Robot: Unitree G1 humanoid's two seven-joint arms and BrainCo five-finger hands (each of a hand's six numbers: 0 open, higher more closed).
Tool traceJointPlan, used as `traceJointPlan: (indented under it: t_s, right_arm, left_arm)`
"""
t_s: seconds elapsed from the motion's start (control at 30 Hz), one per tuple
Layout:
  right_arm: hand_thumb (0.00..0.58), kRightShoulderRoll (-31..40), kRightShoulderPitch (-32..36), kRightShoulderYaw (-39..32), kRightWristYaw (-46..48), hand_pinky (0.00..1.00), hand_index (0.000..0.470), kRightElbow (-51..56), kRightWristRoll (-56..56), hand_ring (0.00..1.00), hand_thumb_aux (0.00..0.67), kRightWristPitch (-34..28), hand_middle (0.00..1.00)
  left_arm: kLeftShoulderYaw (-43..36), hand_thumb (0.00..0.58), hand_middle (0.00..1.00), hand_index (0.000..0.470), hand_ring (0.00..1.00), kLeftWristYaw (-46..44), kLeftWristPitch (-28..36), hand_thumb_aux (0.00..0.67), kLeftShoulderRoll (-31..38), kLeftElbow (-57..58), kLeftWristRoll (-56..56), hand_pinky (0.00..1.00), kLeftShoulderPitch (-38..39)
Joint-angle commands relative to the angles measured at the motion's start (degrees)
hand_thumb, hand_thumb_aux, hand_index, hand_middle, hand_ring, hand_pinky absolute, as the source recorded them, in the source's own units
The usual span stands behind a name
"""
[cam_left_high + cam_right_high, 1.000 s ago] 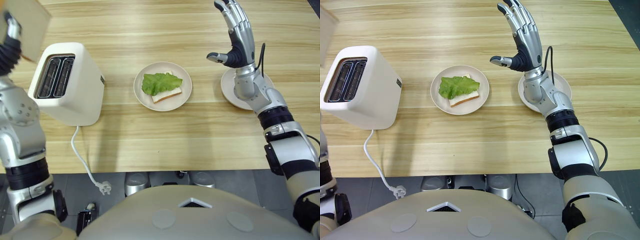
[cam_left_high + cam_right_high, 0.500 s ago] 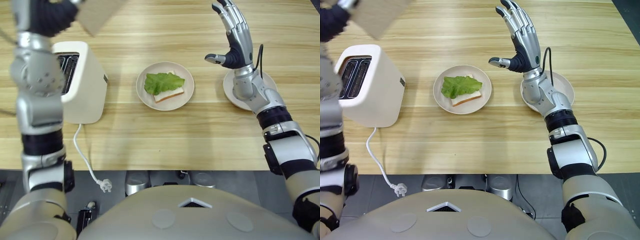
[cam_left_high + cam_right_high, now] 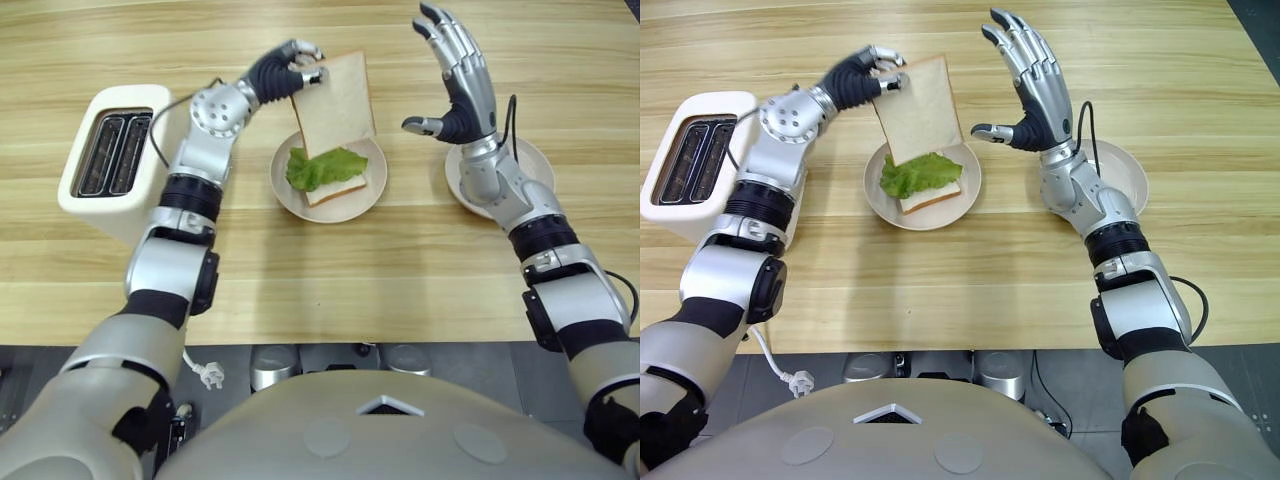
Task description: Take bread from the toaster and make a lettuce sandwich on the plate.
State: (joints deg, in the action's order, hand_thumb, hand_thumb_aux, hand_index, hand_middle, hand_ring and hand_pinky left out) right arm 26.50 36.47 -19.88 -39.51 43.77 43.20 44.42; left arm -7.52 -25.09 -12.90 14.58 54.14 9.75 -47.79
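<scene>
1. Pinches 1 bread slice [image 3: 335,105] at its upper left corner with the left hand [image 3: 285,70], fingers curled shut on it.
2. Holds that slice tilted in the air just above the lettuce [image 3: 320,166]. Cannot tell whether its lower edge touches the leaf.
3. Holds the right hand [image 3: 455,85] raised just right of the held slice, fingers spread wide, thumb pointing left, with nothing in its grasp.
4. Counts 2 slices of bread: 1 in the left hand, and 1 lower slice [image 3: 343,186] lying flat on the middle plate [image 3: 350,212] under the lettuce.
5. Counts 1 lettuce leaf, covering most of the lower slice.
6. Counts 2 plates: the middle plate with the sandwich parts, and a right plate [image 3: 535,170] partly hidden behind the right wrist.
7. Counts 1 toaster [image 3: 120,165] at the left of the wooden table [image 3: 400,270], with 2 slots on top, apart from the middle plate.
8. Counts 1 white cord [image 3: 205,372], hanging with its plug below the near table edge.
</scene>
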Motion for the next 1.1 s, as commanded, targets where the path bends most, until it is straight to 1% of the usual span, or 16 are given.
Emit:
traceJointPlan:
  t_s: [0.03,0.17,0.23,0.27,0.33,0.37,0.47,0.5,0.57,0.63,0.77,0.9,0.93,1.1]
  right_arm:
    - [0.000,-0.21,-1.30,-3.45,2.23,0.00,0.000,-1.20,3.56,0.00,0.000,-0.10,0.00]
    - [0.000,-0.34,-2.18,-6.39,3.36,0.00,0.000,-2.12,6.45,0.00,0.000,-0.34,0.00]
    - [0.000,-0.56,-2.79,-7.37,4.11,0.00,0.000,-2.20,6.81,0.00,0.000,-0.12,0.00]
    - [0.000,-0.57,-2.98,-7.71,4.22,0.00,0.000,-2.16,6.97,0.00,0.000,-0.23,0.00]
    - [0.000,-0.59,-3.19,-8.00,4.28,0.00,0.000,-2.01,7.26,0.00,0.000,-0.47,0.00]
    - [0.000,-0.64,-3.28,-8.18,4.19,0.00,0.000,-1.80,7.51,0.00,0.000,-0.64,0.00]
    - [0.000,-1.08,-3.64,-8.79,4.37,0.00,0.000,-1.37,7.54,0.00,0.000,-0.78,0.00]
    - [0.000,-1.26,-3.70,-9.18,4.49,0.00,0.000,-1.27,7.72,0.00,0.000,-0.87,0.00]
    - [0.000,-1.46,-3.68,-10.26,4.99,0.00,0.000,-1.00,8.56,0.00,0.000,-1.17,0.00]
    - [0.000,-1.69,-3.67,-11.37,6.72,0.00,0.000,-0.15,8.92,0.00,0.000,-1.10,0.00]
    - [0.000,-2.23,-3.17,-13.59,10.87,0.00,0.000,2.18,9.34,0.00,0.000,-2.08,0.00]
    - [0.000,-3.46,-2.24,-15.39,14.17,0.00,0.000,5.22,9.48,0.00,0.000,-3.11,0.00]
    - [0.000,-3.91,-1.96,-15.97,15.43,0.00,0.000,6.36,9.66,0.00,0.000,-3.69,0.00]
    - [0.000,-6.22,0.39,-18.17,18.08,0.00,0.000,10.73,10.70,0.00,0.000,-7.25,0.00]
  left_arm:
    - [-1.23,0.580,1.00,0.460,1.00,1.19,-1.32,0.670,-1.20,8.24,1.65,1.00,-1.90]
    - [-1.35,0.580,1.00,0.460,1.00,3.26,-1.57,0.670,-2.44,13.14,2.37,1.00,-2.40]
    - [-1.67,0.580,1.00,0.455,1.00,3.70,-1.52,0.662,-2.83,14.71,2.87,1.00,-1.89]
    - [-1.75,0.579,1.00,0.442,1.00,3.97,-1.56,0.644,-2.86,15.27,3.11,1.00,-1.74]
    - [-1.59,0.579,1.00,0.446,1.00,3.99,-1.49,0.649,-2.87,15.97,3.10,1.00,-1.76]
    - [-1.35,0.580,1.00,0.460,1.00,3.80,-1.41,0.670,-2.83,16.33,2.90,1.00,-1.90]
    - [-1.03,0.578,1.00,0.437,1.00,4.01,-1.41,0.636,-2.44,17.16,3.02,1.00,-2.71]
    - [-1.10,0.580,1.00,0.449,1.00,4.19,-1.39,0.654,-2.32,17.34,3.25,1.00,-2.93]
    - [-1.11,0.580,1.00,0.451,1.00,4.49,-1.24,0.657,-2.24,17.71,3.52,1.00,-3.23]
    - [-1.31,0.580,1.00,0.447,1.00,4.79,-1.11,0.652,-2.31,18.18,3.89,1.00,-3.44]
    - [-1.07,0.580,1.00,0.455,1.00,4.47,-1.06,0.662,-3.19,18.55,3.57,1.00,-3.86]
    - [-1.19,0.579,1.00,0.438,1.00,4.31,-1.29,0.638,-3.77,18.54,3.69,1.00,-4.08]
    - [-1.26,0.576,1.00,0.422,1.00,4.31,-1.32,0.615,-3.93,18.53,3.77,1.00,-4.17]
    - [-1.54,0.575,1.00,0.419,1.00,4.17,-1.53,0.610,-4.24,18.68,4.09,1.00,-3.84]
